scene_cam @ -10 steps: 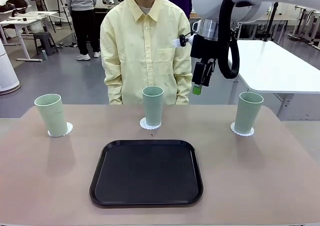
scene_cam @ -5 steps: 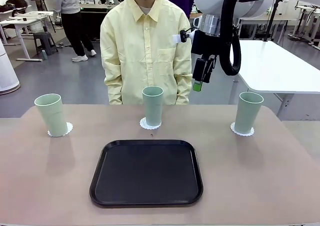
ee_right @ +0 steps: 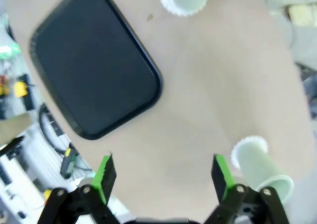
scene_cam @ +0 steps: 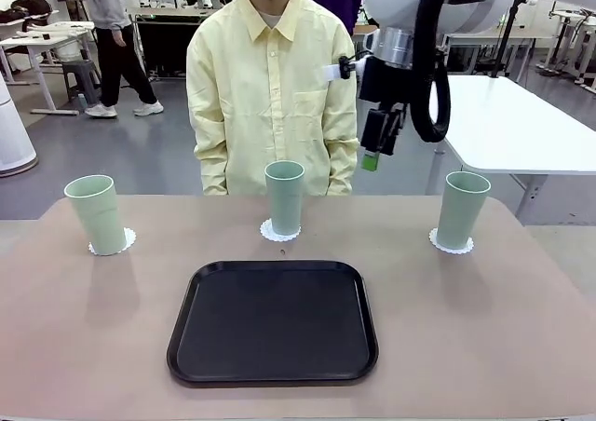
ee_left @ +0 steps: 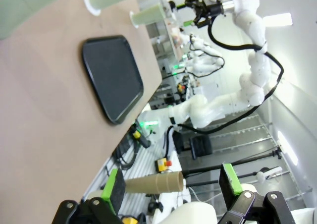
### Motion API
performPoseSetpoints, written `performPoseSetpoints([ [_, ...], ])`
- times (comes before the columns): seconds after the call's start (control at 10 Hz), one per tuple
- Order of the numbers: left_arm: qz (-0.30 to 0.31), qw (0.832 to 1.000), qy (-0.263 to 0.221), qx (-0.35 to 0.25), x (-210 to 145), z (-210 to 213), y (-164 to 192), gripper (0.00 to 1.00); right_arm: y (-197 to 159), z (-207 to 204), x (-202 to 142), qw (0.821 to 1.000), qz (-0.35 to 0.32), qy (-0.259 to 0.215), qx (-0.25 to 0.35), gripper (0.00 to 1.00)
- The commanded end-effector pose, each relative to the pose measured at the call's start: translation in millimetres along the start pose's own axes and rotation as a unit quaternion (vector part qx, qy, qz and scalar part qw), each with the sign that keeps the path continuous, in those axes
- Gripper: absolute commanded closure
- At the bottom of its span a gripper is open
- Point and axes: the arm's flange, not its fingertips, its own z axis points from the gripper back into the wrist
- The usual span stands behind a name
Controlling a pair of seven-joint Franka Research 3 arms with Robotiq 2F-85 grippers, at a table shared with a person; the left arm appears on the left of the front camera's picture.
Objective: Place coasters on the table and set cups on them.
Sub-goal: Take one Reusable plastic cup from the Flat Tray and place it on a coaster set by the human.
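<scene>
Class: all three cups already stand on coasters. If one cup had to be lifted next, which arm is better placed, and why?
Probably the right. Its open end effector hangs above the table, between the middle cup and right cup. The left end effector is open too, but off the table's edge.

Right hand (scene_cam: 371, 156) slightly higher above the table (scene_cam: 484, 328) than before.

You have three tall pale-green cups standing upright, each on its own lacy white coaster, along the far side of the tan-pink table (scene_cam: 521, 346): left cup (scene_cam: 95, 213), middle cup (scene_cam: 284, 196), right cup (scene_cam: 462, 209), well apart from one another.
</scene>
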Motion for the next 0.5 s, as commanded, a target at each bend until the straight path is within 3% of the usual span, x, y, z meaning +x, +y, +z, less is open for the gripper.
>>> performPoseSetpoints([
  [0.0, -0.002, 1.000, -0.003, -0.001, -1, 1, -3, 0.00, 10, 6, -109, 0.988, -0.143, -0.054, -0.025, 0.00],
  [0.2, -0.002, 1.000, -0.003, -0.001, -1, 1, -3, 0.00, -9, 6, -192, 0.967, -0.232, -0.107, -0.001, 0.00],
  [0.4, -0.002, 1.000, -0.003, -0.001, -1, 1, -3, 0.00, -46, 10, -251, 0.944, -0.287, -0.158, 0.033, 0.00],
])
